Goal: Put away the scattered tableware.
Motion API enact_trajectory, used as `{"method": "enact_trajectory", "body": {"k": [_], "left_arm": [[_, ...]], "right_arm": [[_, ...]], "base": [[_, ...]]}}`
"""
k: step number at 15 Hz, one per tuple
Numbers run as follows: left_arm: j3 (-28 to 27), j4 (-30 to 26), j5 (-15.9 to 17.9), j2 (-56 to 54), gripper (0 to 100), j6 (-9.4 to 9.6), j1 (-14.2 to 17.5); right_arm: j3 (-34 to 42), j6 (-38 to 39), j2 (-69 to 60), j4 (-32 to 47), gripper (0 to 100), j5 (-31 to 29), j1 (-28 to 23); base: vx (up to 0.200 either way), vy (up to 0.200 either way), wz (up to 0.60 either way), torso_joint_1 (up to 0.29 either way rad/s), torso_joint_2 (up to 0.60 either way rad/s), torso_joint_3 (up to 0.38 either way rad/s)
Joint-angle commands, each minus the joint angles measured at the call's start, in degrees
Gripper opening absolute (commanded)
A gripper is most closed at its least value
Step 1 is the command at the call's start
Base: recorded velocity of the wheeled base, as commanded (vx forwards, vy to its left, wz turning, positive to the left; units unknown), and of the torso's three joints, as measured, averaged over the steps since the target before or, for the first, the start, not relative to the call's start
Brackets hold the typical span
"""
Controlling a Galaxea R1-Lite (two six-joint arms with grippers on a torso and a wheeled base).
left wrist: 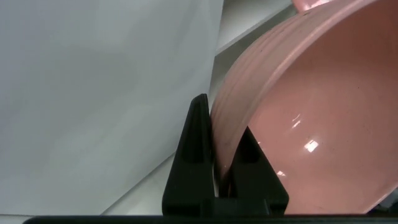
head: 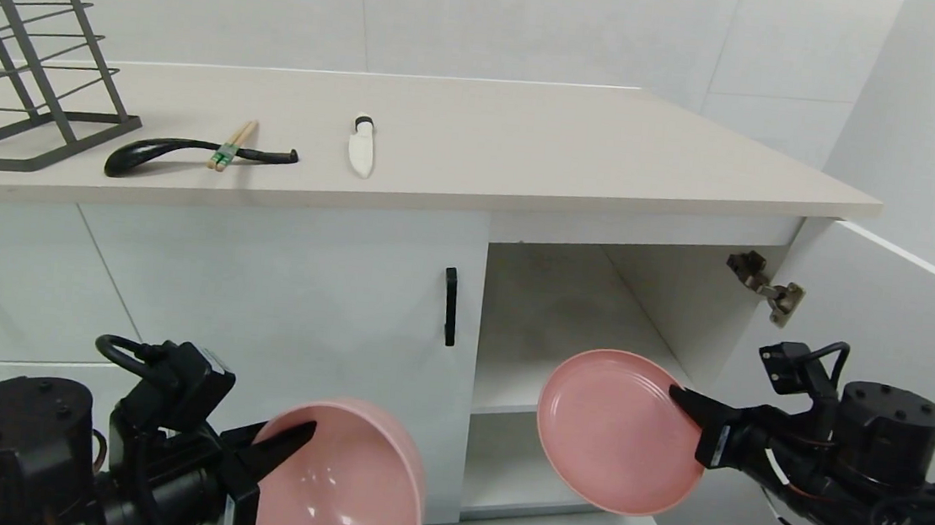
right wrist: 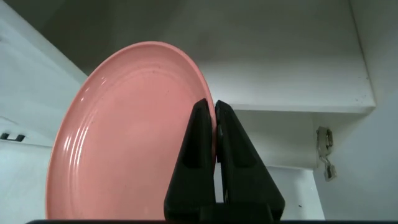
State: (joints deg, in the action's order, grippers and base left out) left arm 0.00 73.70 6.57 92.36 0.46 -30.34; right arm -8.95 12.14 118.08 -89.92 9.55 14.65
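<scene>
the flat round pink plastic plate (head: 613, 432) stands on edge, pinched at its rim between the closed fingers of the right gripper (head: 680, 397). it hangs out past the fingertips with its hollow face turned toward the other arm. just beyond the plate is the open white cabinet compartment (head: 565, 305), with a middle shelf (head: 507, 389) about level with the gripper and a floor below it. the swung-out cabinet door (head: 894, 317) is on the gripper's outer side.

the deep round pink plastic bowl (head: 346, 489) is clamped by its wall in the left gripper (head: 309, 430). the wrist view shows one finger inside the bowl and one outside. the bowl is held on its side ahead of that gripper, lower than the plate, in front of the closed door with the black bar handle (head: 450, 306).

up on the beige countertop (head: 529, 141), above and beyond both grippers, three more pieces lie loose: a black long-handled ladle (head: 155, 152), a pair of wooden chopsticks with green ends (head: 231, 145) resting across its handle, and a small white knife with a black band (head: 362, 147) a little apart. a dark wire rack (head: 20, 54) stands at the countertop's end on the left gripper's outer side.

as i read it, the job is about midway at best. two pieces are lifted and brought to the cabinet, but neither is set down yet. the plate looks nearest to going in, then the bowl. the ladle, chopsticks and knife are untouched.
</scene>
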Motion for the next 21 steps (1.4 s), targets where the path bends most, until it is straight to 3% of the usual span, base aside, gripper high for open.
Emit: {"method": "enact_trajectory", "body": {"k": [1, 3, 8, 14, 21], "left_arm": [[0.0, -0.05, 0.02, -0.77, 0, -0.02, -0.24], [0.0, -0.32, 0.02, -2.53, 0, -0.02, -0.51], [0.0, -8.67, 0.2, -9.04, 0, 0.5, -6.48], [0.0, -8.4, 0.2, -9.39, 0, 0.5, -6.4], [0.0, -7.61, 0.11, -9.39, 0, 0.42, -6.4]], "right_arm": [[-2.48, -0.01, 4.97, -0.08, 0, 0.03, 0.2], [-3.44, -0.01, 5.41, -0.08, 0, 0.03, 0.64], [-6.08, -0.01, 9.28, -0.08, 0, 0.03, 0.2], [-14.78, -0.1, 13.67, -0.08, 0, 0.12, 0.55], [-19.88, -0.1, 18.06, -0.08, 0, 0.03, 1.17]], "base": [[0.0, 0.0, 0.0, 0.0, 0.0, 0.0], [0.2, 0.0, 0.0, 0.005, 0.0, 0.0], [0.0, 0.0, 0.0, 0.0, 0.0, 0.0], [0.0, 0.0, 0.0, 0.0, 0.0, 0.0], [0.029, 0.0, 0.0, 0.0, 0.0, 0.0]]}}
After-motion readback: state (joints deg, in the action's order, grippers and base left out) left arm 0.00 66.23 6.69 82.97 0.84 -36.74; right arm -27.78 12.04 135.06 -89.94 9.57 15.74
